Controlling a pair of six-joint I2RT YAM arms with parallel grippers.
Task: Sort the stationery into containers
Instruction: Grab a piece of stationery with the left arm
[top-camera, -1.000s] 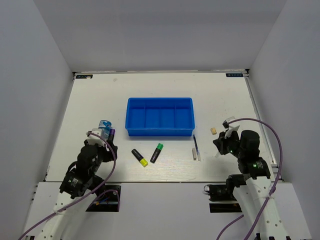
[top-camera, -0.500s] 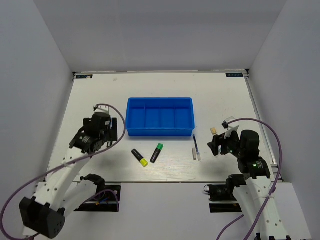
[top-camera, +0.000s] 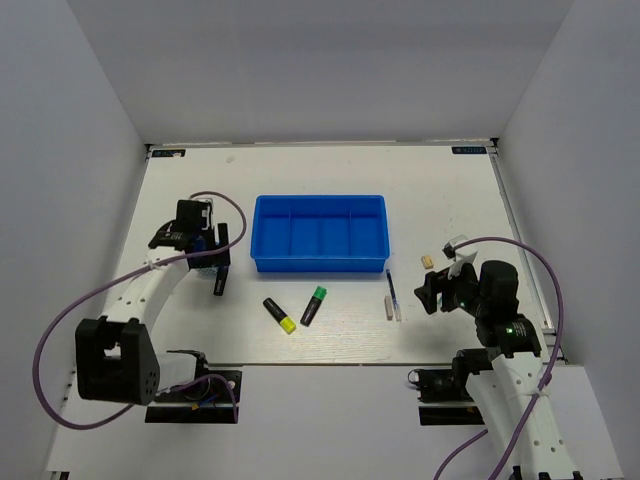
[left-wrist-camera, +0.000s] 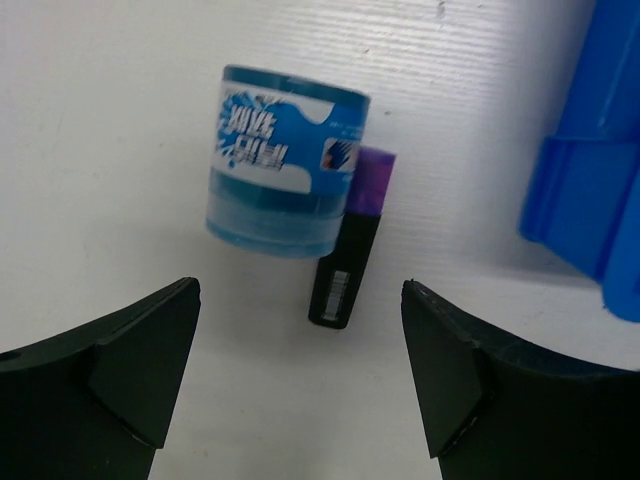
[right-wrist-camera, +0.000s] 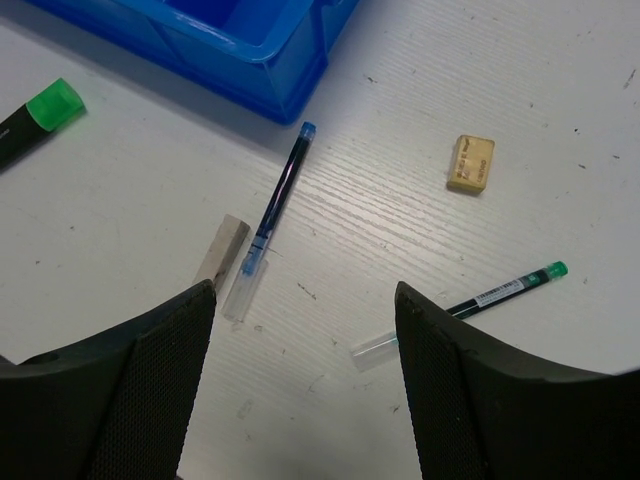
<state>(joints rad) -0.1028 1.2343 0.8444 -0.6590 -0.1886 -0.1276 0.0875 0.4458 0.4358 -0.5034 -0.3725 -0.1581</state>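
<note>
Stationery scattered on white tabletop (top-camera: 450, 190), two grippers hanging over it, both spread.

Nearest, right gripper (right-wrist-camera: 300, 330): jaws wide apart, nothing between them, above short white stick (right-wrist-camera: 222, 250) and thin dark pen with blue tip (right-wrist-camera: 275, 200), which lie side by side. Thin green-tipped pen (right-wrist-camera: 480, 300) lies to their right, beige eraser block (right-wrist-camera: 471, 163) beyond. Mid-tabletop, black highlighter with yellow cap (top-camera: 280, 315) and black highlighter with green cap (top-camera: 314, 305) lie near each other. Left gripper (left-wrist-camera: 300, 350): jaws wide, holding nothing, over small blue-white bottle (left-wrist-camera: 285, 160), with black highlighter with purple cap (left-wrist-camera: 350, 240) just beside it. Farthest, bright blue rectangular plastic tray with three compartments (top-camera: 320, 266); every item named lies outside it.
</note>
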